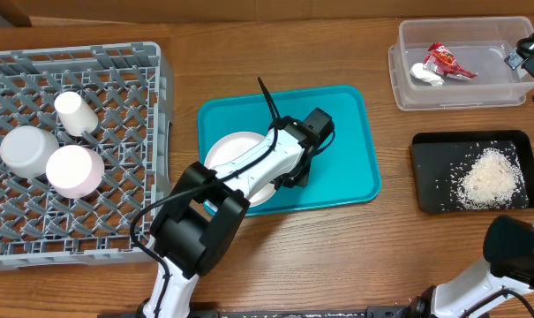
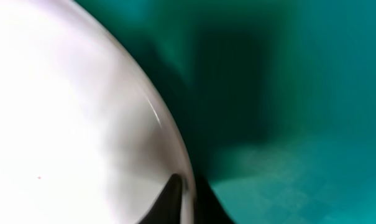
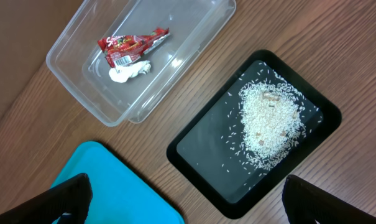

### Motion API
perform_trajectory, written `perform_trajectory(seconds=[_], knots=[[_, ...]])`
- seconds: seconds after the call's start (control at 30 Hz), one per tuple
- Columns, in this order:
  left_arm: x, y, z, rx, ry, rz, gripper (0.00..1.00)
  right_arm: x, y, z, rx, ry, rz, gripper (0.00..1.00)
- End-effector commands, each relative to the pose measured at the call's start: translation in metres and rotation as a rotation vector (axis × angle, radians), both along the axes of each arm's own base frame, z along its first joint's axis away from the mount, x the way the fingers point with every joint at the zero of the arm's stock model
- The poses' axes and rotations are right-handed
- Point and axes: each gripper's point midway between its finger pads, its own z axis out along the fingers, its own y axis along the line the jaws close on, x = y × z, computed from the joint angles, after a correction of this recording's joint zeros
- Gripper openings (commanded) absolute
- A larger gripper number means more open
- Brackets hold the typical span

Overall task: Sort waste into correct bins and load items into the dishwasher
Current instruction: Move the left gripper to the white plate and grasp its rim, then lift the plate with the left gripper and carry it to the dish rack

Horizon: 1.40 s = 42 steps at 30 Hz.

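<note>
The white plate (image 1: 231, 152) lies on the teal tray (image 1: 346, 132). My left gripper (image 1: 284, 177) is at the plate's right edge. In the left wrist view its fingers (image 2: 189, 202) are shut on the rim of the plate (image 2: 63, 112). The red wrapper (image 1: 445, 60) and white tissue wad (image 1: 425, 74) lie in the clear tub (image 1: 399, 75). The rice (image 1: 492, 177) lies in the black tray (image 1: 425, 177). My right gripper (image 1: 533, 46) is open and empty, high above the bins (image 3: 191, 196).
The grey dish rack (image 1: 152, 150) at the left holds the white cup (image 1: 75, 113), the grey-blue bowl (image 1: 26, 150) and the pink bowl (image 1: 74, 170). The right arm's base is at the table's front right.
</note>
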Motion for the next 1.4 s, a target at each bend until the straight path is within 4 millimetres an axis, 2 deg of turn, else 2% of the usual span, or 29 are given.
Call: perform_trajectory(seconds=[0.0, 0.1, 0.2, 0.37, 0.53, 0.63, 0.7, 0.77, 0.83, 0.9, 1.07, 1.23, 1.37], knots=[[-0.002, 0.012, -0.009, 0.052, 0.0, 0.009, 0.04, 0.0, 0.0, 0.005, -0.011, -0.014, 0.006, 1.0], [0.003, 0.012, 0.003, 0.051, 0.0, 0.016, 0.04, 0.0, 0.0, 0.005, -0.011, -0.014, 0.006, 1.0], [0.018, 0.009, 0.034, 0.034, -0.016, 0.036, 0.04, 0.0, 0.0, 0.005, -0.011, -0.014, 0.006, 1.0], [0.062, 0.02, 0.122, -0.045, -0.094, 0.092, 0.04, 0.0, 0.0, 0.005, -0.011, -0.014, 0.006, 1.0], [0.103, 0.04, 0.217, -0.301, -0.191, 0.082, 0.04, 0.0, 0.0, 0.005, -0.011, -0.014, 0.006, 1.0], [0.119, 0.062, 0.263, -0.49, -0.248, 0.081, 0.04, 0.0, 0.0, 0.005, -0.011, -0.014, 0.006, 1.0], [0.13, 0.084, 0.282, -0.606, -0.268, 0.123, 0.04, 0.0, 0.0, 0.005, -0.011, -0.014, 0.006, 1.0], [0.136, 0.103, 0.293, -0.743, -0.26, 0.14, 0.04, 0.0, 0.0, 0.005, -0.011, -0.014, 0.006, 1.0], [0.143, 0.118, 0.303, -0.918, -0.251, 0.079, 0.04, 0.0, 0.0, 0.005, -0.011, -0.014, 0.006, 1.0], [0.148, 0.136, 0.304, -1.031, -0.244, 0.066, 0.04, 0.0, 0.0, 0.005, -0.011, -0.014, 0.006, 1.0], [0.167, 0.183, 0.279, -1.127, -0.222, 0.16, 0.04, 0.0, 0.0, 0.005, -0.011, -0.014, 0.006, 1.0], [0.176, 0.201, 0.256, -1.258, -0.167, 0.194, 0.04, 0.0, 0.0, 0.005, -0.011, -0.014, 0.006, 1.0], [0.177, 0.219, 0.226, -1.237, -0.115, 0.261, 0.04, 0.0, 0.0, 0.005, -0.011, -0.014, 0.006, 1.0]])
